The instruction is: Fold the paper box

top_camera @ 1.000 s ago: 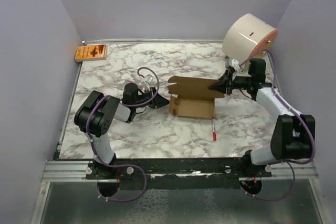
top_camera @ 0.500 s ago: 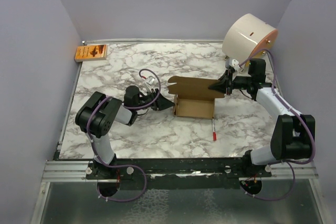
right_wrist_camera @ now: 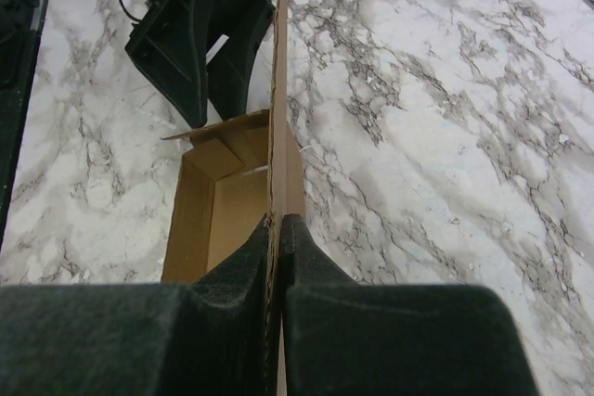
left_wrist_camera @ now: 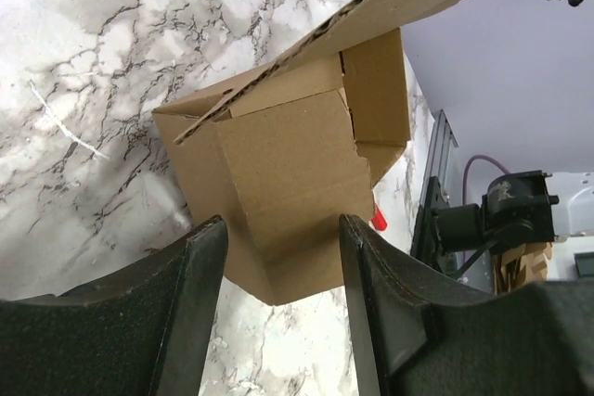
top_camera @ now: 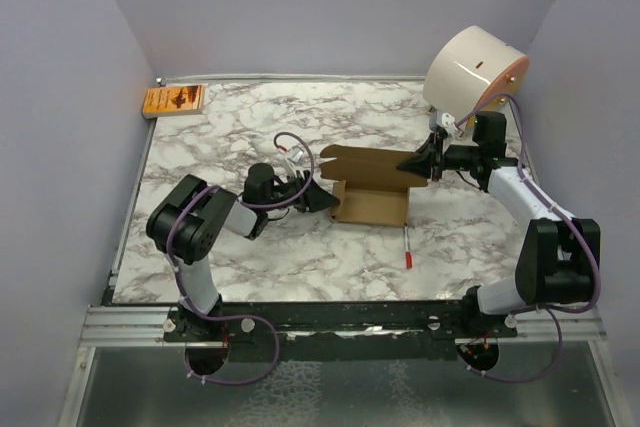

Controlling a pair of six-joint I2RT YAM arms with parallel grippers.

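Observation:
The paper box (top_camera: 372, 205), plain brown cardboard, lies open-topped mid-table with its long lid flap (top_camera: 362, 164) standing up along the far side. My right gripper (top_camera: 420, 162) is shut on that flap's right end; the right wrist view shows the card edge pinched at the right gripper (right_wrist_camera: 278, 222), beside the box's hollow inside (right_wrist_camera: 227, 220). My left gripper (top_camera: 318, 197) stands open at the box's left end. In the left wrist view the box's folded end panel (left_wrist_camera: 288, 183) fills the gap ahead of the left gripper (left_wrist_camera: 283, 229), whose fingers (left_wrist_camera: 209, 257) are against the card.
A white cylinder (top_camera: 475, 72) stands at the back right, just behind the right arm. An orange printed packet (top_camera: 173, 99) lies at the back left corner. A thin white stick with a red tip (top_camera: 407, 247) lies in front of the box.
My left gripper has opened and slid right, up to the box's left end. That end now sits a little further right. The right gripper has kept still, shut on the flap.

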